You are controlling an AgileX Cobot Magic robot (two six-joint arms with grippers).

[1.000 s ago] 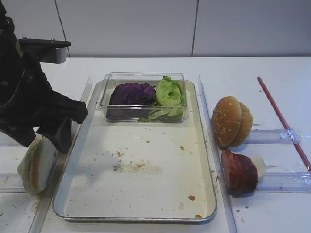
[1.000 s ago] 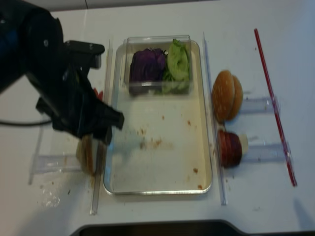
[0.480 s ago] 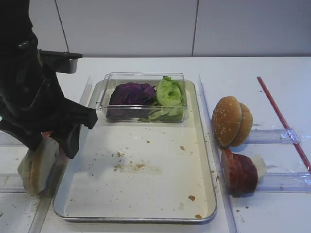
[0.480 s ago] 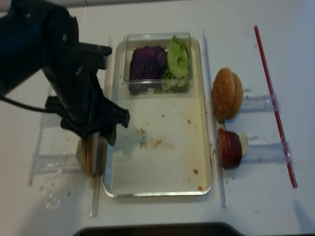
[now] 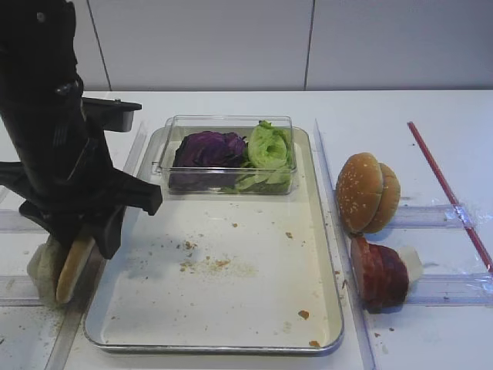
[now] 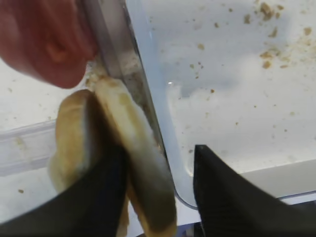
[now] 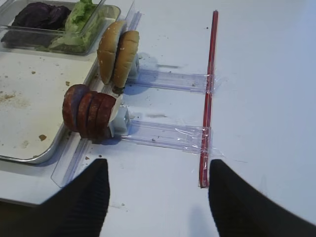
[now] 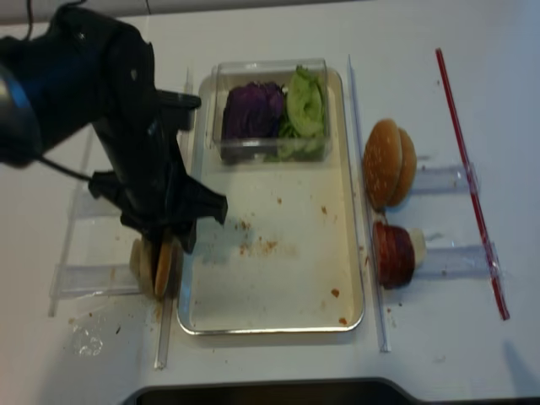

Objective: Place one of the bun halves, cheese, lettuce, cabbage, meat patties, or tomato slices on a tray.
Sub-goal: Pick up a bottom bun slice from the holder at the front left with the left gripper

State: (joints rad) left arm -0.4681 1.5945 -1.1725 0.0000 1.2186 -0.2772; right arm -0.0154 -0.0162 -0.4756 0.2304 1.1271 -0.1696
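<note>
Two pale bun halves stand on edge just left of the tray [image 5: 246, 308]. My left gripper [image 6: 158, 153] has come down over them, and its jaws straddle the bun half [image 6: 136, 163] nearest the tray rim. One finger [image 6: 98, 197] sits between the two halves against that bun; the other finger [image 6: 222, 197] hangs over the tray rim [image 6: 148, 98], a gap away. From outside, the bun half [image 5: 71, 268] leans under the left gripper [image 5: 81, 247]. A pinkish tomato slice [image 6: 44, 44] shows behind. My right gripper [image 7: 155, 197] is open over bare table.
A clear box [image 5: 227, 123] at the tray's far end holds cabbage [image 5: 206, 148] and lettuce [image 5: 268, 146]. Right of the tray stand sesame bun tops [image 5: 368, 193] and stacked meat patties [image 5: 379, 271] on clear plastic rails. A red strip [image 5: 447, 189] runs along the far right.
The left arm has shifted toward the tray and dropped onto the bun halves. Its jaws have narrowed around one half, which now leans apart from the other.
</note>
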